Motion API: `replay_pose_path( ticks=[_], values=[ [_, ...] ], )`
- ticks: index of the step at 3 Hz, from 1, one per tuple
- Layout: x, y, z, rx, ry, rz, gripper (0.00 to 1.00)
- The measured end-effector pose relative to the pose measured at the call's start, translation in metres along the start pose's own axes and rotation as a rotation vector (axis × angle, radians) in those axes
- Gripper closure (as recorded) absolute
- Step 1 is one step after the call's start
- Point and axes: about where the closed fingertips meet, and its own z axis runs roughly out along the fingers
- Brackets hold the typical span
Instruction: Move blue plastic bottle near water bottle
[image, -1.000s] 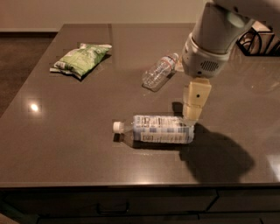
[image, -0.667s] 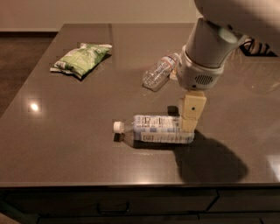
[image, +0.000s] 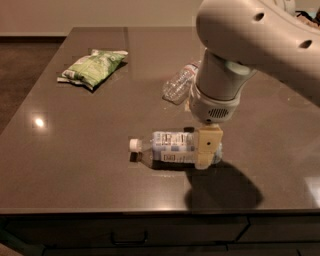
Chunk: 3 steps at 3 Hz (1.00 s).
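Observation:
The blue plastic bottle (image: 170, 147) lies on its side near the table's front edge, its white cap pointing left. My gripper (image: 207, 151) hangs from the large white arm and is down at the bottle's right, base end, covering that end. The water bottle (image: 176, 86), clear and crinkled, lies on its side further back, just left of the arm's wrist, which hides part of it. The two bottles are well apart.
A green snack bag (image: 93, 67) lies at the back left of the dark table (image: 75, 150). The table's front edge runs below the blue bottle. The arm fills the upper right of the view.
The arm has swung forward and lowered. The gripper has gone from just behind the blue bottle's right end to down over that end. The bottles have not moved.

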Motion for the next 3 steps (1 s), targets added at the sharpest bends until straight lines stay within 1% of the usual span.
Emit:
replay_pose_path(
  ticks=[1,2,3],
  values=[
    [-0.002,0.002,0.001,0.008,0.018,0.013,0.39],
    [-0.003,-0.002,-0.007,0.043,0.043,0.025,0.62],
    [0.003,-0.024,-0.016,0.083,0.067,0.057,0.86]
  ],
)
